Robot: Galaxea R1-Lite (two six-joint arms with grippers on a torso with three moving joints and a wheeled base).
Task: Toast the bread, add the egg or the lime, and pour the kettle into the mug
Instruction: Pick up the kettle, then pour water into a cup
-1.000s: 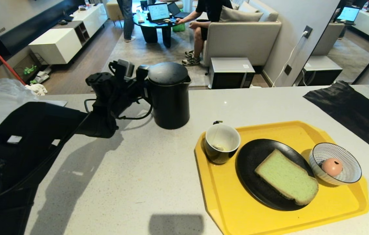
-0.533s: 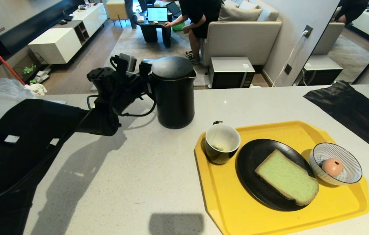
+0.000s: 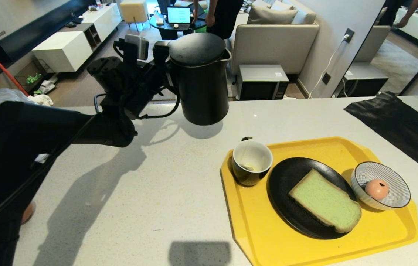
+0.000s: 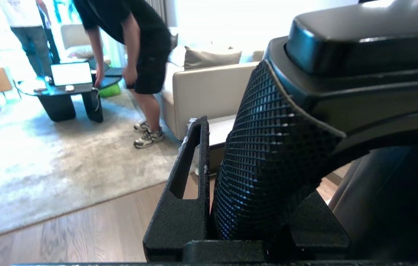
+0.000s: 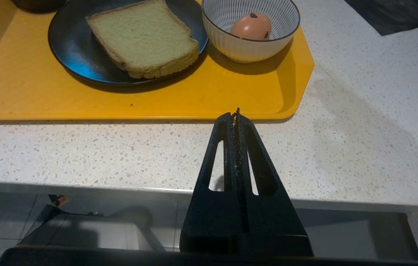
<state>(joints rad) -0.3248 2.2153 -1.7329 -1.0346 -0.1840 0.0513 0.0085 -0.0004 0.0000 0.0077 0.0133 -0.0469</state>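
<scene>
One left pincer (image 3: pixel 162 74) finger hidden behind kettle (image 3: pixel 201 83) handle

Bright daylight floods in from the room behind, blowing out the window in the left wrist view. The kettle (image 3: pixel 202 83) casts a soft shadow on the surface (image 3: pixel 149 192). Head-view edges look straight.

Black kettle (image 3: pixel 201 85); yellow tray (image 3: pixel 253 229); pale green bread (image 3: pixel 325 201); seemingly pinkish egg (image 3: pixel 376 188).
</scene>
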